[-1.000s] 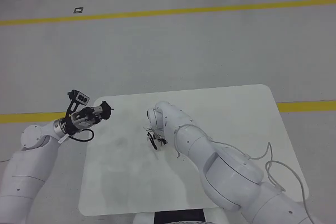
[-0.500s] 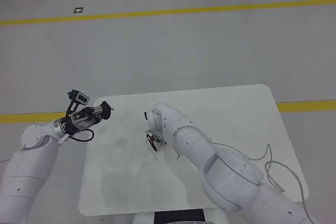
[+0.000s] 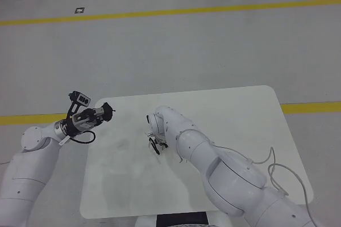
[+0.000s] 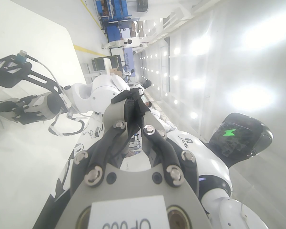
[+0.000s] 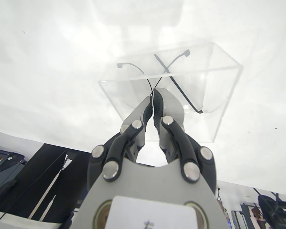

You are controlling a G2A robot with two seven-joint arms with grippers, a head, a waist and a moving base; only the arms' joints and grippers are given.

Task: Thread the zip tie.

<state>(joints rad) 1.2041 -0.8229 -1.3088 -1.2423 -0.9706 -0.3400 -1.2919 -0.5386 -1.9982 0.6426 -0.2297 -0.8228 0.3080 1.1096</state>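
Your right tool [image 5: 153, 96] is pinched narrow on a thin black zip tie [image 5: 149, 82] inside the clear box [image 5: 228, 89], where another zip tie [image 5: 181, 91] lies loose. The box stands on the white worktop [image 3: 244, 113]. Your left tool [image 3: 107, 112] is closed tight at the worktop's left edge, well apart from the box.

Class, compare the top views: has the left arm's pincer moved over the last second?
No. The left pincer stays at the same spot beside the far left corner of the table.
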